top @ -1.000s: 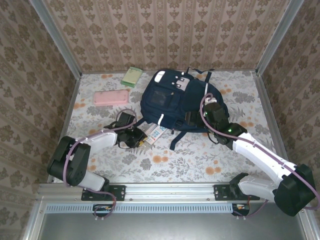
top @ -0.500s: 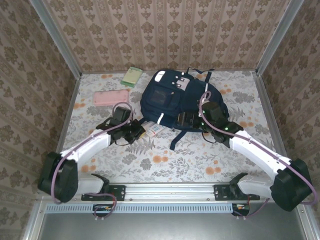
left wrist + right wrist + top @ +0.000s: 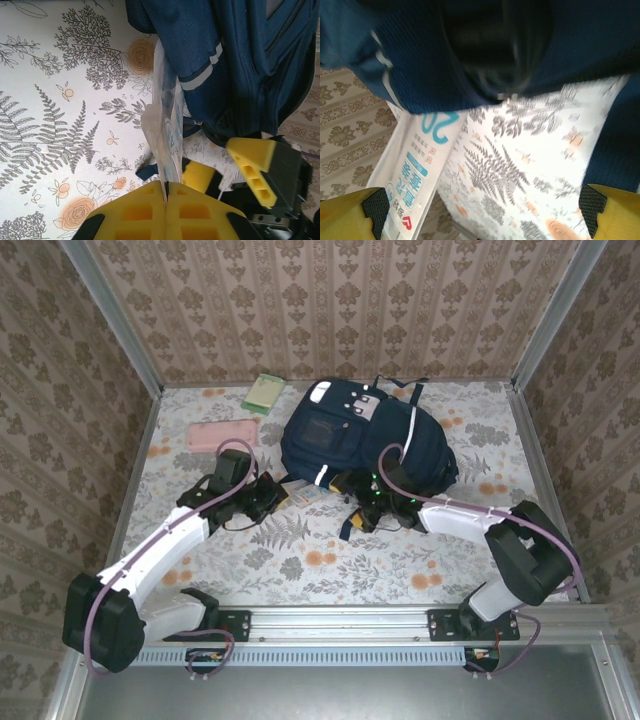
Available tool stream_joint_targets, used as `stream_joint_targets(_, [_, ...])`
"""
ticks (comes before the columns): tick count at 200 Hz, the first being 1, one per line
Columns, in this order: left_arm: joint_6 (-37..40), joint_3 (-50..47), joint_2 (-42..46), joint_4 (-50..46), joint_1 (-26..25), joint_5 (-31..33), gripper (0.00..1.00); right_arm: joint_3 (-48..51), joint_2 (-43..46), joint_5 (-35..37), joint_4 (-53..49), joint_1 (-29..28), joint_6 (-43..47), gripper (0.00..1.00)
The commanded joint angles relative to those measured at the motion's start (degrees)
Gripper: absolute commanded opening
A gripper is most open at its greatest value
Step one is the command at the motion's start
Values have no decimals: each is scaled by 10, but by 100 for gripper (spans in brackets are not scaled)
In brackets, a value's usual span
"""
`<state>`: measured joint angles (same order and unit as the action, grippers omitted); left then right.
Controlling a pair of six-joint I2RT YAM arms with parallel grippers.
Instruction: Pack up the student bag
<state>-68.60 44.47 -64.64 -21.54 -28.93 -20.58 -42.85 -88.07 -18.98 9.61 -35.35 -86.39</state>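
On the floral table cover (image 3: 330, 560), toward the far centre, the student bag (image 3: 360, 435) lies flat with its front pocket facing up. Its straps trail toward the near edge. The navy fabric carries thin white stripes and light grey patches near the top end.

Left arm: it reaches from the near left corner to the bag's near left edge. The left gripper (image 3: 165, 190) is fully closed. Its yellow fingers (image 3: 145, 212) meet on the near edge of a thin white booklet (image 3: 167, 130) in a clear wrapper. The booklet is seen edge-on from the left wrist and runs from the fingertips to the bag's striped lower corner. Seen from the right wrist, blue print is visible on the cover and the bag fabric overlaps its far end.

Right arm: it reaches in low from the right side to the bag's near edge. The right gripper (image 3: 480, 220) stands wide open, one finger at each lower corner of its wrist view, with nothing between them. It sits just beside the booklet and the closed left fingers.

Other items: a pink case (image 3: 222, 434) and a green pad (image 3: 264, 393) lie at the far left, apart from the bag.
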Motion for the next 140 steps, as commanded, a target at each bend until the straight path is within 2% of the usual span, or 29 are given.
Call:
stream_joint_targets(1, [-10,24,18,4,-7,0,0,-38,-28,0,45,-29,-121,100])
stream_joint_targets(51, [-29,18,34,15,-26,0,0,-100,-147,29,141,-39,-154,98])
stream_joint_targets(63, [-31,19,44,9,-32,4,0,-105,-175,33,167,-39,-169,88])
stream_joint_targets(79, [-30,20,61,-8,-41,16,0,-93,-191,46,212,-40,-186,72])
stream_joint_targets(94, [-26,25,79,-28,-54,31,0,-77,-177,63,207,-41,-193,46])
stream_joint_targets(104, [-17,34,89,-52,-60,44,0,-74,-157,73,175,-41,-187,36])
stream_joint_targets(125, [-9,40,104,-72,-60,54,0,-83,-118,89,99,-41,-165,29])
stream_joint_targets(140, [-4,45,106,-75,-61,52,0,-81,-109,89,100,-41,-164,21])
